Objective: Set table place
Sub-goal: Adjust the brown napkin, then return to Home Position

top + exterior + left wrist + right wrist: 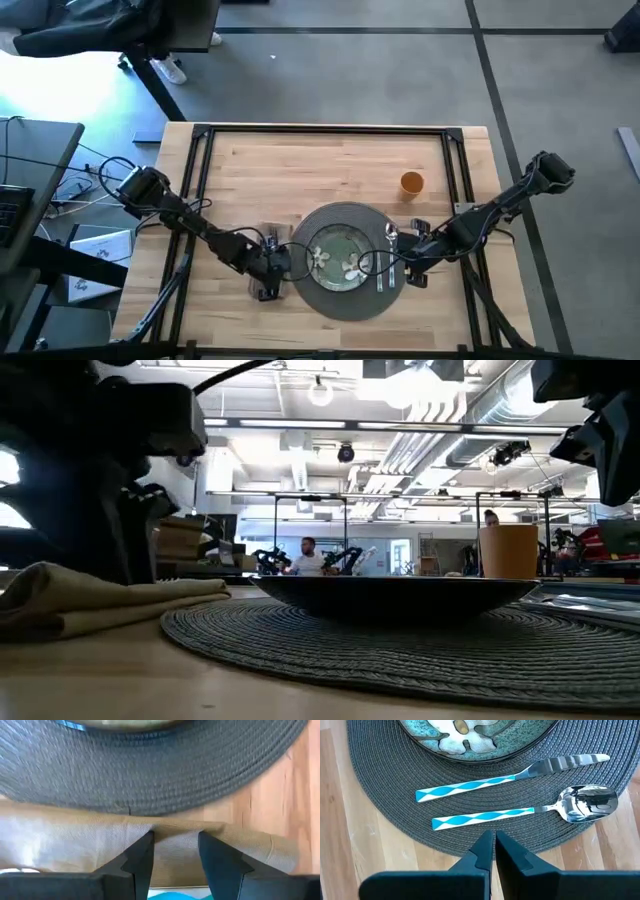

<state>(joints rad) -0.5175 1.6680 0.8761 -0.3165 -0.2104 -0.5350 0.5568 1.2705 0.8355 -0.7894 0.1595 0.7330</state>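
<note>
On the light-wood table (pixel 300 160) lies the round dark-grey placemat (pixel 345 300), and the green flowered plate (pixel 338 258) sits on its middle. A knife (pixel 485 784) and a spoon (pixel 520 812) with blue-and-white handles lie side by side on the mat, right of the plate. The tan napkin (pixel 75 840) lies folded on the table against the mat's left edge. My left gripper (pixel 176 847) is open over the napkin. My right gripper (pixel 493 842) is shut, just off the mat's right edge beside the spoon, with nothing in it. The orange cup (pixel 411 183) stands behind the mat. My left gripper comes at the napkin from above, slanting toward the placemat. Its two fingertips (pixel 145 845) stand to either side of a short stretch of the napkin's edge nearest the mat (pixel 175 826). Whether they touch the cloth, I cannot tell. The napkin lies on the table.
Bare wood lies behind and left of the mat (pixel 260 170). The table's black frame (pixel 330 130) runs along its edges. A grey desk with cables (pixel 60 190) stands off the left side.
</note>
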